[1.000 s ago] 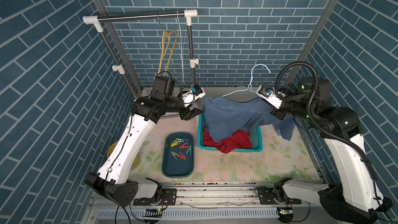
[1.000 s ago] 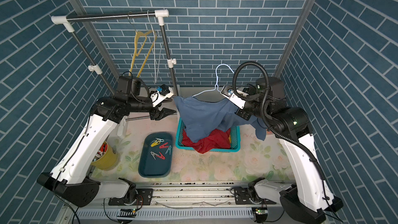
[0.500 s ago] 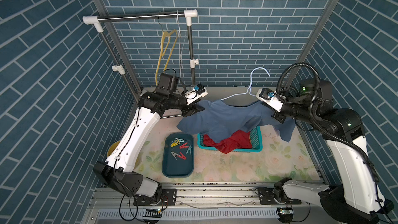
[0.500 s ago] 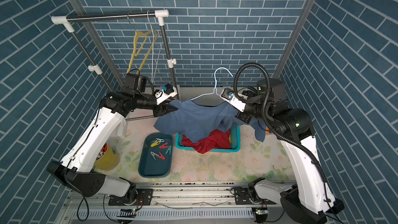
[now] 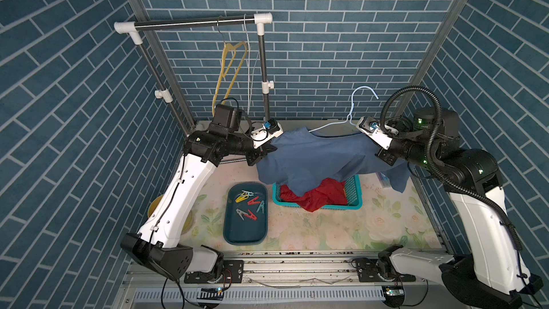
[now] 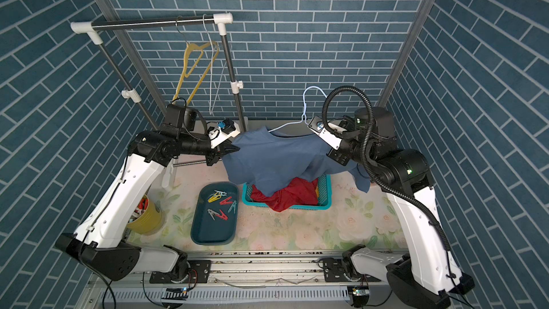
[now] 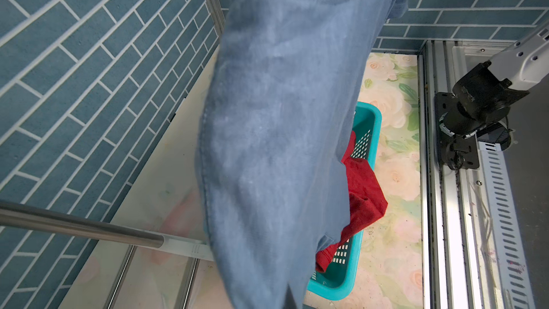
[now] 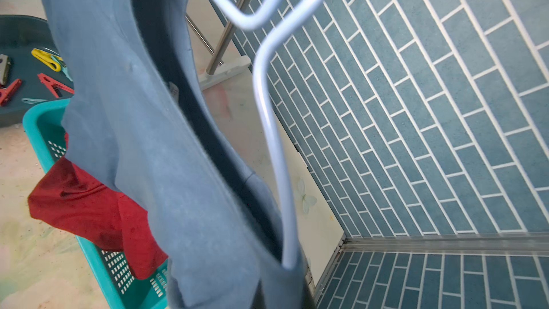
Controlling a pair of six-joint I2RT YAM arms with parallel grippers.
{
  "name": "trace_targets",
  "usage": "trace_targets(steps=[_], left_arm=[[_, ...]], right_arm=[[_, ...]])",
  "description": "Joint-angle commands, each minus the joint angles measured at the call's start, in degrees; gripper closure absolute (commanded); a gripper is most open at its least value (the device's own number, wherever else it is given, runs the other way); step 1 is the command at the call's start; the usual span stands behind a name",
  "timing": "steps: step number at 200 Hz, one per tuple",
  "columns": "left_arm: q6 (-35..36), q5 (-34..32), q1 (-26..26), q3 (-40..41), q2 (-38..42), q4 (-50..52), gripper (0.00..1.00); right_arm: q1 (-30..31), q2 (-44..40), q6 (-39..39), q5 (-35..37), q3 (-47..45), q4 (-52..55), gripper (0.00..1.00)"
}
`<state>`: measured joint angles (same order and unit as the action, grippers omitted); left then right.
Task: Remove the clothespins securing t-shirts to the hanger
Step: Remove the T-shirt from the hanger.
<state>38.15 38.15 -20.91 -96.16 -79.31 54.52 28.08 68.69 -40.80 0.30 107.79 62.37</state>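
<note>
We see the blue shirt stretched in the air between both arms, hanging above the basket. The left gripper has its fingers pressed together on one edge of the cloth. The right gripper pinches the other end (there the white hanger goes into the shirt). The red shirt lies in the basket, partly over its rim. The clothespins lie loose in the tray, just beside the basket.
</note>
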Motion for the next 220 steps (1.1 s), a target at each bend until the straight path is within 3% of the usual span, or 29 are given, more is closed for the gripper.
trace_targets(steps=[1, 47, 111, 154, 220], left_arm=[[-2.8, -3.5, 1.0, 0.7, 0.8, 0.1, 1.00], [-8.7, -18.0, 1.8, 0.6, -0.2, -0.3, 1.00], [-16.1, -23.9, 3.8, 2.4, 0.2, -3.6, 1.00], [-20.9, -22.7, 4.7, 1.7, -1.8, -4.0, 1.00], [-23.9, -13.7, 2.9, 2.9, -2.5, -7.3, 1.00]], right_arm=[[-0.7, -0.9, 0.8, 4.0, -0.4, -3.3, 1.00], [-1.8, -3.2, 2.4, 4.0, -0.7, -6.3, 1.00], [-2.1, -4.8, 3.7, 5.5, -1.2, -9.7, 1.00], [-2.2, -5.5, 4.7, 5.7, -1.1, -11.6, 1.00], [-2.3, -2.8, 5.8, 7.8, 6.0, -11.7, 1.00]])
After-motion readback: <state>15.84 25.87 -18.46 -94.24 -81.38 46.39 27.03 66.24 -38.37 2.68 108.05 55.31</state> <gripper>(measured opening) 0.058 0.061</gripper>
